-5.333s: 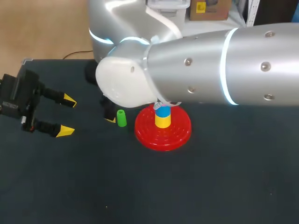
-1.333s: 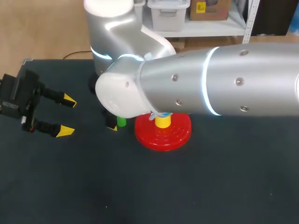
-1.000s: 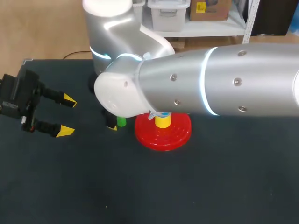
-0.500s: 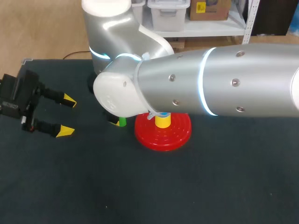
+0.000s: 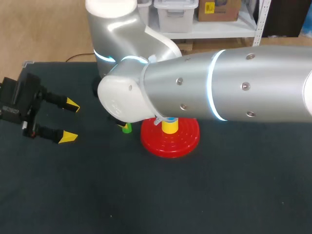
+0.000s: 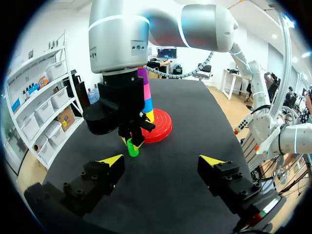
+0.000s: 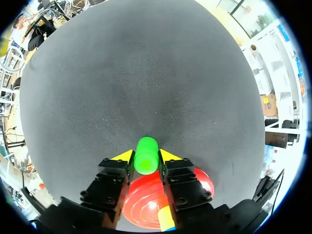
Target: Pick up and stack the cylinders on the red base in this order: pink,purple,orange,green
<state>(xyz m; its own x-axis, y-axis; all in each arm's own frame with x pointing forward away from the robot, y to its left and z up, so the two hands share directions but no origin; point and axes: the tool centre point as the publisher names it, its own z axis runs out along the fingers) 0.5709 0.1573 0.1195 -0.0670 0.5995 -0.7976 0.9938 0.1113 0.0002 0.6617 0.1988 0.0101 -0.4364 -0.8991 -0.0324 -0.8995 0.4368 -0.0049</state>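
Table (image 5: 146, 195): dark cloth. I can't tell whether the green piece still sits on it, so a sideways move made too early could drag it.

Right arm (image 5: 219, 83): it comes in from the right and covers most of the stack in the head view. You probably can't judge clearance from there, so use the left wrist view.

Red base (image 5: 187, 141): it lies just beside the right gripper. A low swing would clip its rim or push it.

Stack on the base (image 6: 146, 100): upright, with yellow at the bottom, then blue, pink and purple. Its top is hidden behind the right gripper. I see no orange, so the colours don't match the task order; flag that. The stack is tall and narrow, so a nudge from a finger or the carried piece would likely topple it.

Left gripper (image 5: 70, 121): jaws wide apart and holding nothing, well apart from everything. I see no risk there.

Right gripper (image 7: 146, 157): fingers closed in on the green cylinder (image 7: 146, 152) from both sides, with the tips against its wall.

The green cylinder stands upright, just beside the base on the side away from the stack. The hold looks narrow, so it could tilt or slip during the lift. If it is tilted when it reaches the top, it won't seat and may drop.
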